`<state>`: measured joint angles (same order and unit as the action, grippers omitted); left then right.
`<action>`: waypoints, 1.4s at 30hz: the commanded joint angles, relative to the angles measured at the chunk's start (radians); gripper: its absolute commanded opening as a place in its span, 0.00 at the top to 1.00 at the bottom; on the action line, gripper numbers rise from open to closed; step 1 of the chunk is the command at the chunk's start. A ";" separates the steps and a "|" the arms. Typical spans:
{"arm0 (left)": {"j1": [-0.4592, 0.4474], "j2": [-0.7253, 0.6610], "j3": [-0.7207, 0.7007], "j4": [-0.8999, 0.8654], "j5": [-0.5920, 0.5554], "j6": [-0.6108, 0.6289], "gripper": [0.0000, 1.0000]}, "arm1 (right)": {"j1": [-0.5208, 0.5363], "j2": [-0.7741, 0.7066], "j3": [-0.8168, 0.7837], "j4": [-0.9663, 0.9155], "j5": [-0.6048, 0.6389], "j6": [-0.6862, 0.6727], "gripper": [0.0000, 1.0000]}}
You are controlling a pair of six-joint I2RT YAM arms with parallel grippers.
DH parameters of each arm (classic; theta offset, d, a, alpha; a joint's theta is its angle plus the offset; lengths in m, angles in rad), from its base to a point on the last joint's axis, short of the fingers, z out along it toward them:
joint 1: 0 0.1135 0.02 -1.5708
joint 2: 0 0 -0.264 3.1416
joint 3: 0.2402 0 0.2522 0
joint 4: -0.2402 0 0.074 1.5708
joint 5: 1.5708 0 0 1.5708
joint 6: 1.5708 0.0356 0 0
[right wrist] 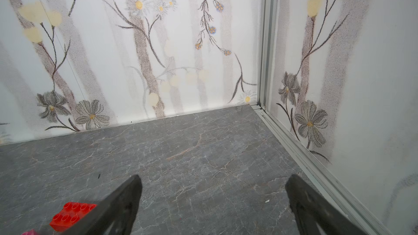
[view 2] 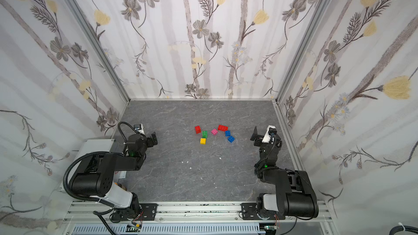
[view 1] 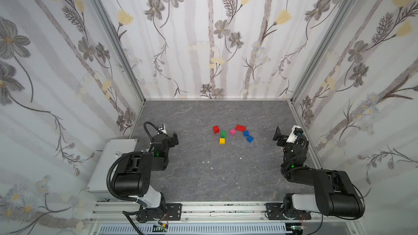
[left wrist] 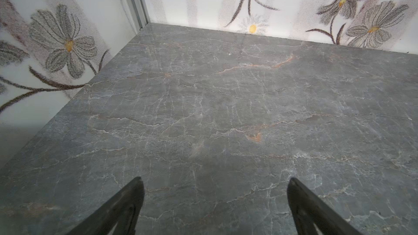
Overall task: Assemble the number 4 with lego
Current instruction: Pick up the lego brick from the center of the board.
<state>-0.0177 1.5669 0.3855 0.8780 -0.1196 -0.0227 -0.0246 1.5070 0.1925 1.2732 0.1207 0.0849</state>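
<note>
In the right wrist view the longer red brick sits partly behind one of the right jaws, and the pink brick is cut off at the picture's edge, only a corner showing. The left wrist view crops the left jaws to their tips.

Seven lego bricks lie seemingly unjoined on the table.

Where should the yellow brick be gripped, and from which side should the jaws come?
Probably from above, on the two flat side walls of the yellow brick. It sits studs up, its left and right walls are free, and the green brick stands close behind it.
</note>
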 commanded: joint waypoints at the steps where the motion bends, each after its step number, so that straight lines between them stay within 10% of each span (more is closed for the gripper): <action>1: 0.001 0.001 0.002 0.036 -0.005 -0.002 0.00 | 0.000 0.001 0.000 0.032 -0.014 -0.007 0.00; 30: -0.004 -0.017 0.004 0.026 0.008 0.010 0.00 | 0.000 -0.019 0.004 0.015 -0.029 -0.004 0.00; 34: -0.099 -0.246 0.139 -0.389 -0.134 0.021 0.00 | 0.000 -0.138 0.054 -0.181 -0.077 -0.023 0.00; 42: -0.406 -0.442 0.318 -0.803 -0.468 -0.384 0.00 | 0.059 -0.113 0.448 -0.994 -0.407 0.055 0.00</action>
<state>-0.3676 1.1259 0.6548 0.3023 -0.4118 -0.2161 0.0139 1.3544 0.5701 0.6453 -0.0689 0.1379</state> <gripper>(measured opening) 0.997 0.996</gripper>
